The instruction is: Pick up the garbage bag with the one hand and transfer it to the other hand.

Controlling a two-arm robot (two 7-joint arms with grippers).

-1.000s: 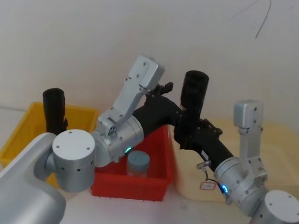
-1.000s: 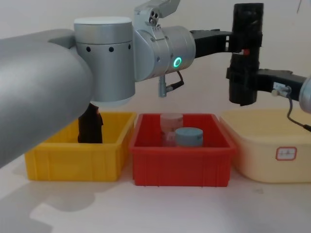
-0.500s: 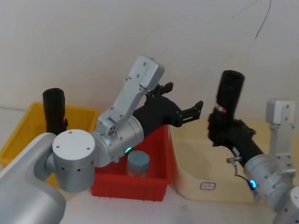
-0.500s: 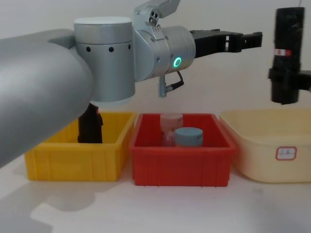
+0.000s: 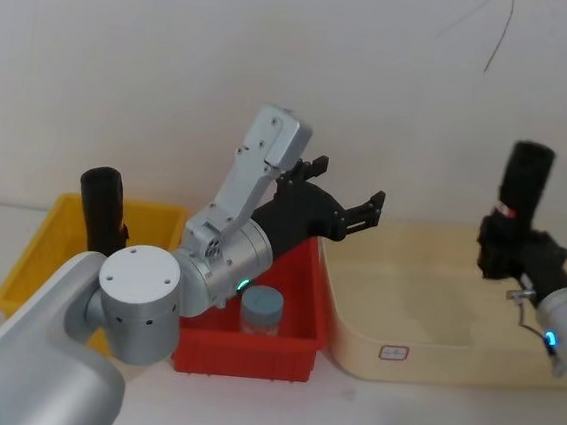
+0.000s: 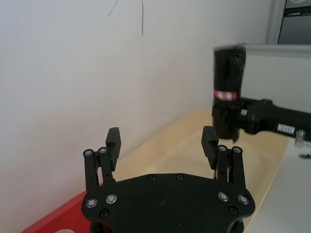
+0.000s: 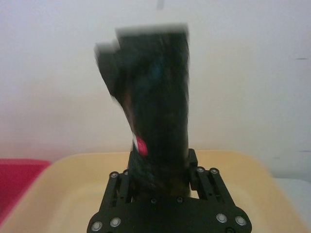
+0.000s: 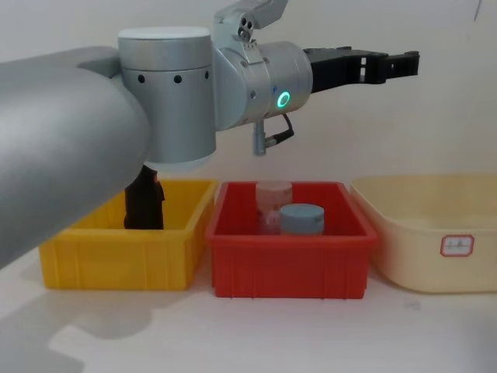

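Note:
The garbage bag [image 5: 522,190], a tall black roll with a red-and-white label, stands upright in my right gripper [image 5: 506,252], which is shut on its lower part high above the beige tub's right end. The right wrist view has the garbage bag [image 7: 158,97] rising between the fingers [image 7: 193,162]. My left gripper [image 5: 348,189] hangs open and empty above the gap between the red bin and the tub, well to the left of the bag. From the left wrist, the left gripper [image 6: 161,138] faces the garbage bag [image 6: 228,92] and the right gripper [image 6: 228,121] farther off. The left gripper [image 8: 400,62] is also high in the chest view.
A second black roll [image 5: 101,210] stands in the yellow bin [image 5: 27,263] on the left. The red bin [image 5: 250,352] in the middle holds a blue-lidded jar [image 5: 261,309] and a clear jar [image 8: 273,198]. The beige tub [image 5: 413,330] sits on the right.
The left gripper stayed open and stayed put. The right gripper carried the bag to the right, away from the left gripper and out over the tub.

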